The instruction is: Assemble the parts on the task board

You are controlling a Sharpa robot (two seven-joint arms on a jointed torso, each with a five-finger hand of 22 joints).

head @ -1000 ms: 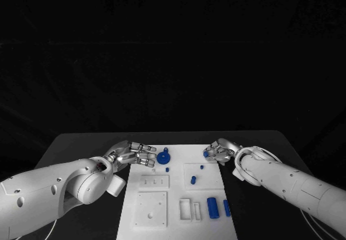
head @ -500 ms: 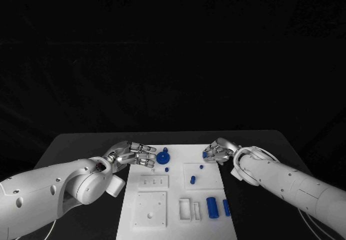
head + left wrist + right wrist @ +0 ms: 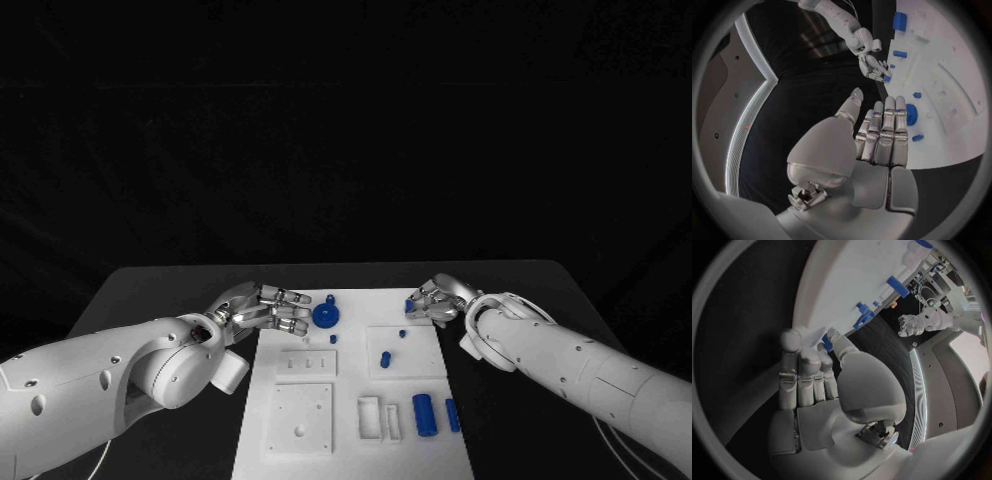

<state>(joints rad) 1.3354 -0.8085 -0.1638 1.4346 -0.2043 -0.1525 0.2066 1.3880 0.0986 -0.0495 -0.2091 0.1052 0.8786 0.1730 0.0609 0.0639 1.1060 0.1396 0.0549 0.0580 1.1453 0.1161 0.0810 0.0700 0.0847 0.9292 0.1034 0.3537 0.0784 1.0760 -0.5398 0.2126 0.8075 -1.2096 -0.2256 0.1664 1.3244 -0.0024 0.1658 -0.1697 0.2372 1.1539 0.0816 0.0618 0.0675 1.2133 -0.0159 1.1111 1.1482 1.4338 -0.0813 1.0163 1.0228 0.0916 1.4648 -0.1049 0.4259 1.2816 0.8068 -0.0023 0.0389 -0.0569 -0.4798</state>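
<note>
The board (image 3: 310, 375) lies in the middle of the table (image 3: 159, 285), long side running toward the robot. Blue parts are spread over it: a round disc (image 3: 326, 316) near the far edge, a short peg (image 3: 385, 358) mid-board, and two cylinders (image 3: 424, 414) standing side by side near the near right corner.

The right hand (image 3: 437, 301) sits at the board's far right corner with its fingers curled around a small blue part (image 3: 827, 343); the right wrist view shows the piece pinched between thumb and fingertips, just above the board's surface. The left hand (image 3: 268, 308) hovers at the far left edge, just beside the disc, fingers straight and side by side with the thumb out, holding nothing.

The step in hand looks like picking the pinched part up from that far right corner. To do it well, the right hand should keep the pinch firm but low on the part, so it stays held. It should have the part secure before lifting, then rise straight up without twisting. The left hand could press the board's far left edge to stop it sliding. A hasty lift would likely tilt, or flick the part onto the table.
</note>
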